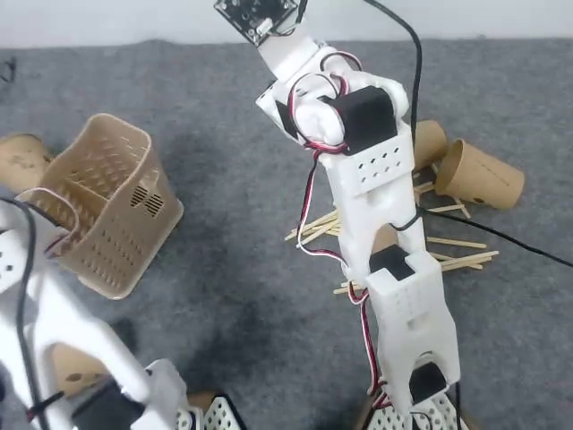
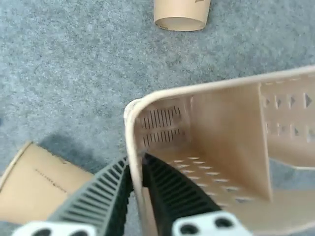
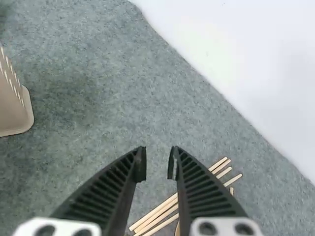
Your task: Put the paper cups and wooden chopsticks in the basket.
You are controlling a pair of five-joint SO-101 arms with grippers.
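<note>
The left end effector (image 2: 137, 166) clamps the wall of the beige perforated plastic basket (image 1: 116, 202); the right end effector (image 3: 156, 164), narrowly parted, hangs over thin wooden chopsticks (image 3: 160, 212) beside a brown paper cup (image 1: 479, 175).

Bare grey carpet (image 1: 237, 269) lies open between the tilted basket (image 1: 112, 206) and the scattered chopsticks (image 1: 466, 262). The right arm (image 1: 385, 233) stretches over the chopstick pile, covering its middle, with two paper cups (image 1: 479, 175) lying just beside it. The left gripper (image 2: 137, 164) clamps the basket's rim, straddling one wall.
</note>
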